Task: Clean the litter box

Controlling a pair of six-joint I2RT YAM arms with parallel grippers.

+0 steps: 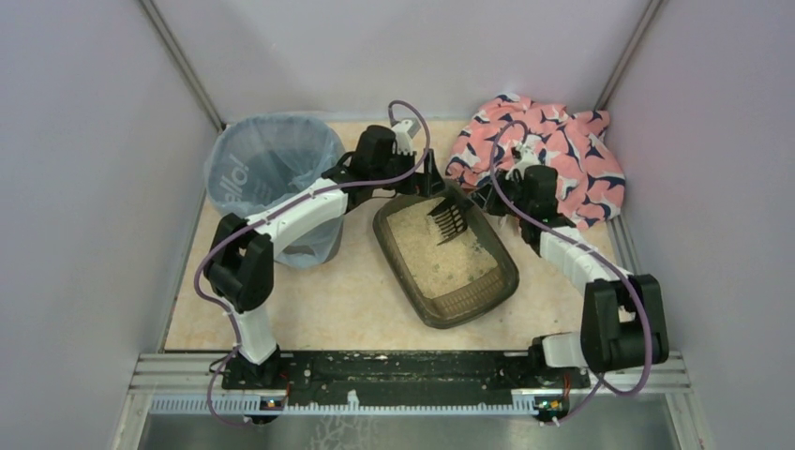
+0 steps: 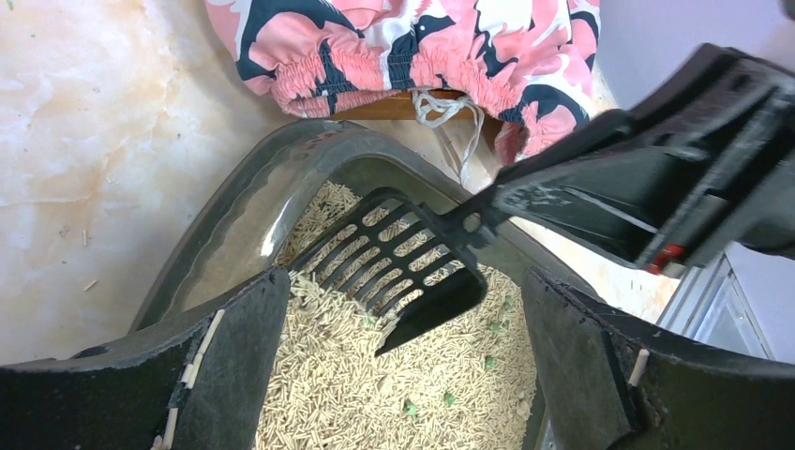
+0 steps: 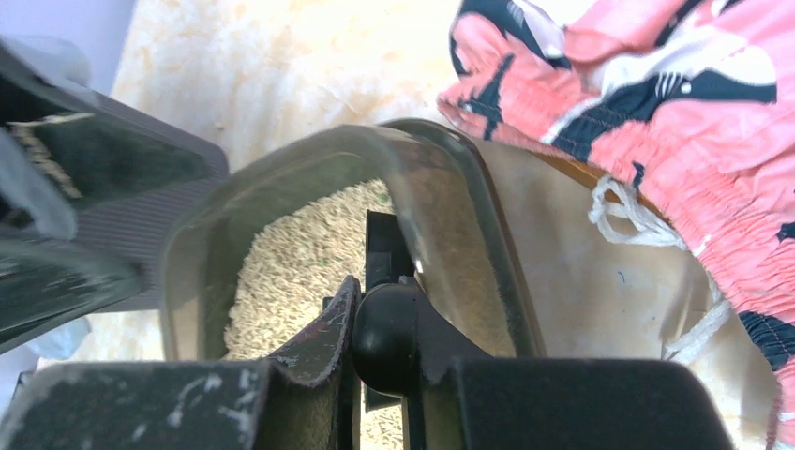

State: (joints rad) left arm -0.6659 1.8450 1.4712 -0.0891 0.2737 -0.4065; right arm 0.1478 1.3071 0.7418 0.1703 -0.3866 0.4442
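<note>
The dark brown litter box (image 1: 466, 307) lies slanted in the middle of the table, filled with beige pellets and a few green bits (image 2: 410, 408). A small black slotted scoop (image 1: 450, 222) rests tilted in the litter at the tray's far end. My right gripper (image 1: 487, 199) is shut on the scoop's handle (image 3: 384, 330), just over the tray's far rim (image 3: 450, 187). My left gripper (image 1: 424, 180) hangs open above that same far end. Its fingers (image 2: 234, 366) straddle the litter below the scoop head (image 2: 394, 272), touching nothing.
A round bin lined with a translucent blue bag (image 1: 272, 173) stands left of the tray, under the left arm. A pink patterned cloth (image 1: 544, 150) is heaped over something at the back right, close behind the right gripper. Walls close in the table on three sides.
</note>
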